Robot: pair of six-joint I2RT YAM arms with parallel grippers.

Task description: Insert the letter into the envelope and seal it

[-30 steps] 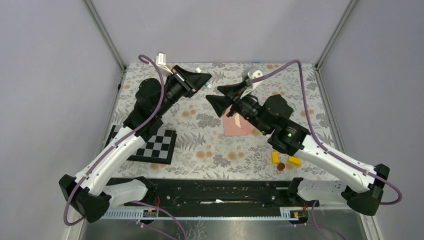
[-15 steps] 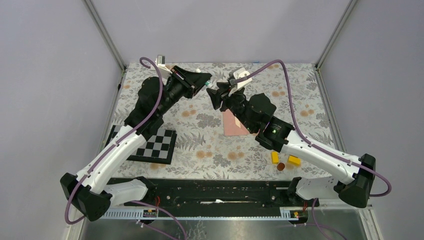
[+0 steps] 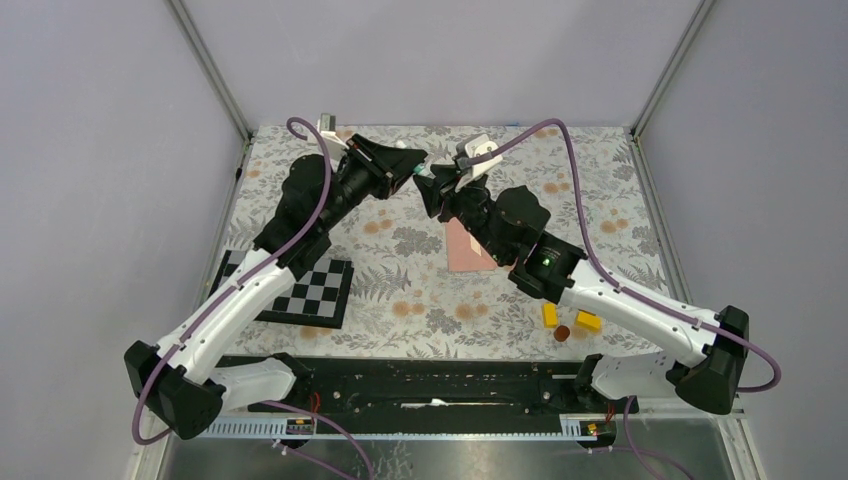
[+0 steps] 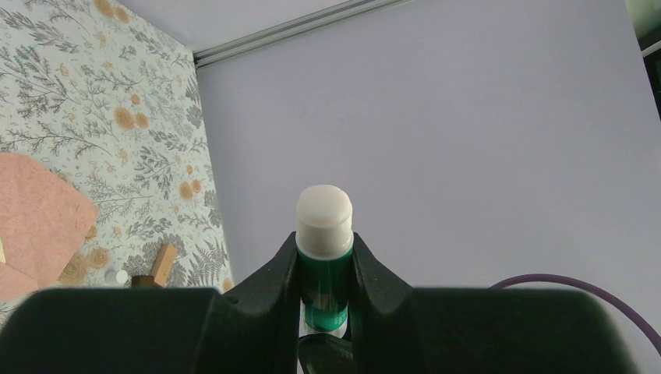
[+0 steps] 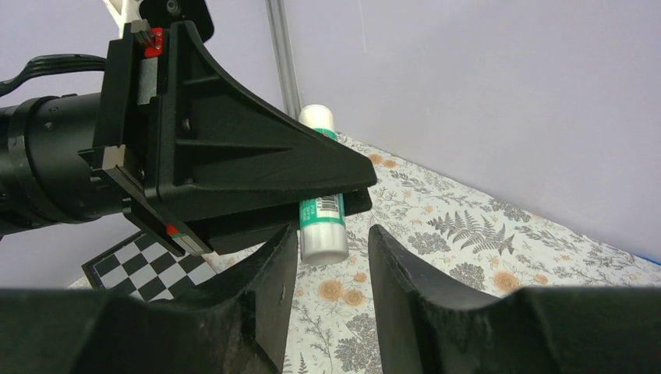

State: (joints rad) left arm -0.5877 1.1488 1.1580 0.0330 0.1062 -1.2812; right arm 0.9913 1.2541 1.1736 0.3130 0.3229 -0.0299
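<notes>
Left wrist view: left pincer [image 4: 324,245] clamps a green glue stick [image 4: 323,269]; right wrist view: right pincer [image 5: 332,234] hangs partly open around its end

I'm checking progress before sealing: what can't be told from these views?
Letter: seen in no view.
Envelope: top view, partly under the right arm; left wrist view, cut by the left edge.
Glue stick lower end: left wrist view, behind the left gripper.

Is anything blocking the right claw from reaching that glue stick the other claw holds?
Nothing visible. The right gripper, fingers open, faces the glue stick held by the left gripper; only air lies between.
</notes>
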